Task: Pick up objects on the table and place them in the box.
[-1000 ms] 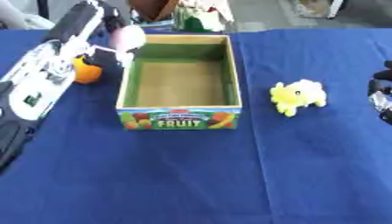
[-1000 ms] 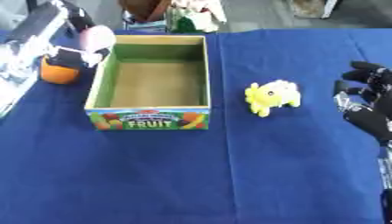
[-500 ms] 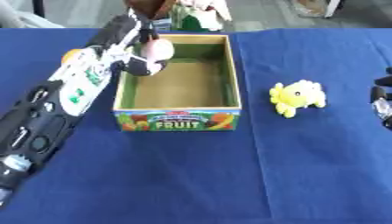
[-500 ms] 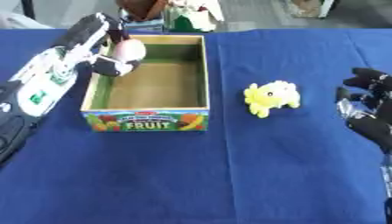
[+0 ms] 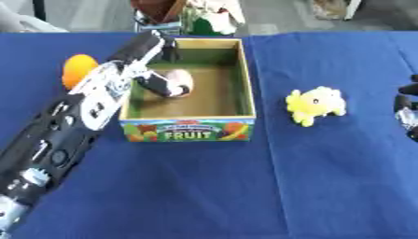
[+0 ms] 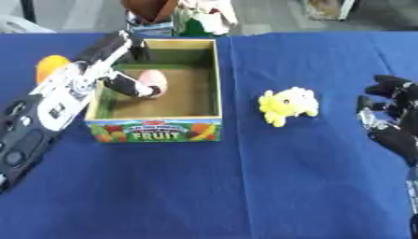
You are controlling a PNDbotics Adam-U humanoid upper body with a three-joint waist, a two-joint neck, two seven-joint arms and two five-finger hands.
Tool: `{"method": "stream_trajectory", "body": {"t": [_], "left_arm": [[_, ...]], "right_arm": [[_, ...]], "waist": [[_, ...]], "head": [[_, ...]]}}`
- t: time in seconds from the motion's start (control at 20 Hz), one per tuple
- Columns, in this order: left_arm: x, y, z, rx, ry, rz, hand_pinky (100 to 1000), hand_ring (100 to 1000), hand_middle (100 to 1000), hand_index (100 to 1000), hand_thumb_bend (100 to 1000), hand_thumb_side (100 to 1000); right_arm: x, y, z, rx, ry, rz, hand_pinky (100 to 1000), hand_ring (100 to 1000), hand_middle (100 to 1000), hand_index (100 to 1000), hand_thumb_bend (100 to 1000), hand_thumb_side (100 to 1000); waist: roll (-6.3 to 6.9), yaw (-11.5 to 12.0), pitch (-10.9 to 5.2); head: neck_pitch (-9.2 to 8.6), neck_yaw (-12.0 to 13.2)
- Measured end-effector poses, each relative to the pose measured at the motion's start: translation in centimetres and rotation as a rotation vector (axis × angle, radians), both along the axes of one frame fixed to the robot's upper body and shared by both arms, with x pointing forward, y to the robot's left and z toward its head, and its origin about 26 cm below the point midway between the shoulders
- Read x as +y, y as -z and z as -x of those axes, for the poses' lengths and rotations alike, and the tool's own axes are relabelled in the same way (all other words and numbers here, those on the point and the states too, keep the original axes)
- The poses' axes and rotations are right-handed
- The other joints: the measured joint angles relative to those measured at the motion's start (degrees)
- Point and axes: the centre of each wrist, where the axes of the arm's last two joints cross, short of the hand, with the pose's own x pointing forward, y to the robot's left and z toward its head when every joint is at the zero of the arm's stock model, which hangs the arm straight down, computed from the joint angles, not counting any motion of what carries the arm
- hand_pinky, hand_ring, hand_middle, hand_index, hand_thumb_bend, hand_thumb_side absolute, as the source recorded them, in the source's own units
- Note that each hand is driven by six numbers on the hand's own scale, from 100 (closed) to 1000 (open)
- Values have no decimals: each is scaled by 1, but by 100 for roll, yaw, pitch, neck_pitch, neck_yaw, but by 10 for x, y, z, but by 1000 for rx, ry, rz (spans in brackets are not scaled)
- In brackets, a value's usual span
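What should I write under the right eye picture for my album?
Left hand has let go of a pink object inside the fruit box; yellow toy waits.

One box (image 5: 188,130), one pink object (image 5: 181,81), one orange (image 5: 78,68), one yellow toy (image 5: 316,104)

The left hand (image 5: 159,81) covers part of the pink object (image 5: 179,81) inside the box (image 5: 245,100), so its full shape cannot be told. The orange ball (image 5: 78,70) is half hidden behind the left arm. The right hand (image 6: 392,116) is cut by the picture's edge; in the left eye view only a small part shows
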Motion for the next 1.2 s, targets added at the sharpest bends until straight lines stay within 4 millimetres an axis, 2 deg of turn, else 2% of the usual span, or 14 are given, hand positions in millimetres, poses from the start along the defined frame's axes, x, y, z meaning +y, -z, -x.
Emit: {"method": "stream_trajectory", "body": {"t": [0.3,0.35,0.6,1.0,1.2], "left_arm": [[-1,5,5,35,42,23,540,643,493,666,795,100],[-1,6,7,38,48,31,539,648,495,667,818,169],[2,1,19,23,74,112,528,661,493,663,847,242],[26,-23,54,-81,33,323,513,665,486,652,838,225],[50,-39,70,-167,-38,380,520,663,489,655,822,183]], "right_arm": [[0,0,0,0,1,-1,619,769,607,778,200,100],[0,0,0,0,1,-1,619,769,607,778,203,100],[-1,-2,-1,-6,4,-3,619,769,608,777,210,100],[-5,-5,-2,-16,24,-4,618,769,608,777,207,100],[-6,-4,-2,-15,25,-5,618,768,608,777,207,100]], "waist": [[7,14,7],[7,20,7],[8,52,7],[-4,177,7],[-4,236,6]], "head": [[-1,-1],[-1,-5],[-1,-33],[-2,-98],[-2,-138]]}}
